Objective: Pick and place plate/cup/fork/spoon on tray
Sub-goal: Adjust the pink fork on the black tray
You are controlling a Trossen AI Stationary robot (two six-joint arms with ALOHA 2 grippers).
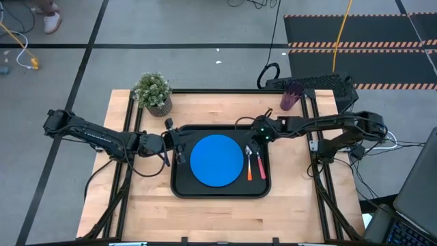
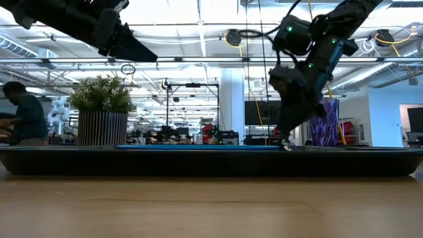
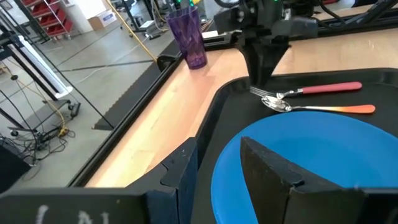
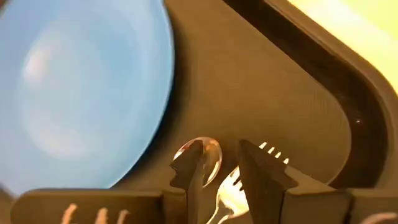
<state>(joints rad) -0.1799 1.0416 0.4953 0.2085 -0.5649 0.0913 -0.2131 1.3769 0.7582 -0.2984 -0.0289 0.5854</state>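
Observation:
The black tray (image 1: 218, 193) lies mid-table with the blue plate (image 1: 217, 160) flat in it. Right of the plate, the orange-handled spoon (image 1: 249, 171) and the red-handled fork (image 1: 260, 167) lie side by side on the tray floor. My right gripper (image 4: 217, 171) hangs open just above their metal heads, pointing steeply down, with the spoon bowl (image 4: 208, 152) and fork tines (image 4: 272, 149) showing past its fingers. My left gripper (image 3: 227, 174) waits open over the tray's left rim, facing the plate. The purple cup (image 1: 291, 98) stands on the table at the far right.
A potted green plant (image 1: 153, 92) stands at the table's far left corner. Bare wood lies in front of the tray and on both sides of it. A person sits in the room beyond the table, seen in the low view.

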